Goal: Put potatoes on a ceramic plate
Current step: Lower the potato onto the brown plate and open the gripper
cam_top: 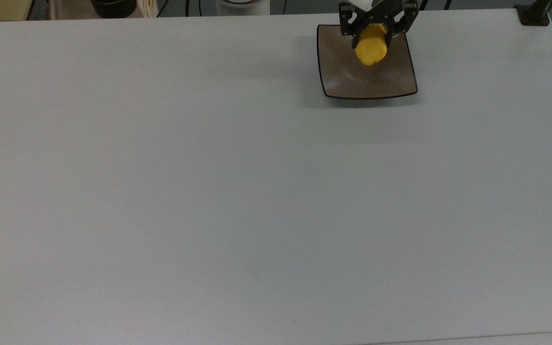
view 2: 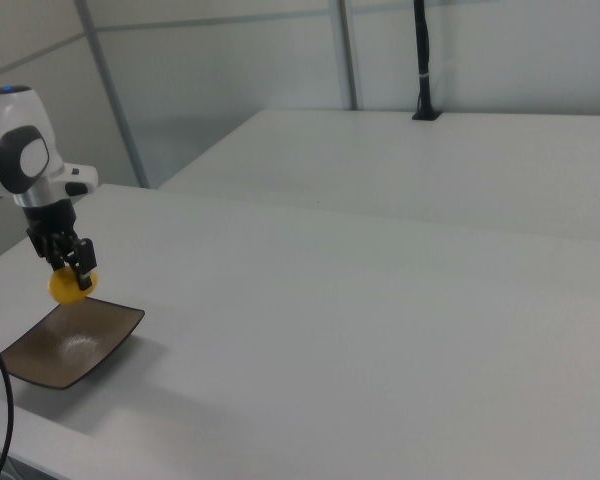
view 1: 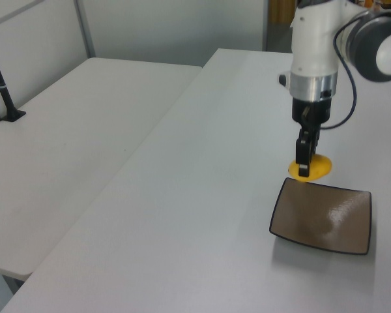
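The yellow potato (cam_top: 371, 45) hangs in my gripper (cam_top: 373, 32), which is shut on it, above the far part of the brown square plate (cam_top: 381, 79). The left view has the potato (view 1: 315, 168) just beyond the plate's (view 1: 322, 222) far edge, held between the black fingers (view 1: 304, 160) below the white arm. From the right view the potato (view 2: 68, 287) floats a little above the plate's (view 2: 75, 345) far corner, held by the gripper (view 2: 72, 270).
The plate sits near the back edge of a broad white table (cam_top: 209, 191). A second white table (view 1: 72, 143) adjoins it. A black post (cam_top: 534, 14) is clamped at the table's corner, another black post (view 2: 423, 60) on the second table.
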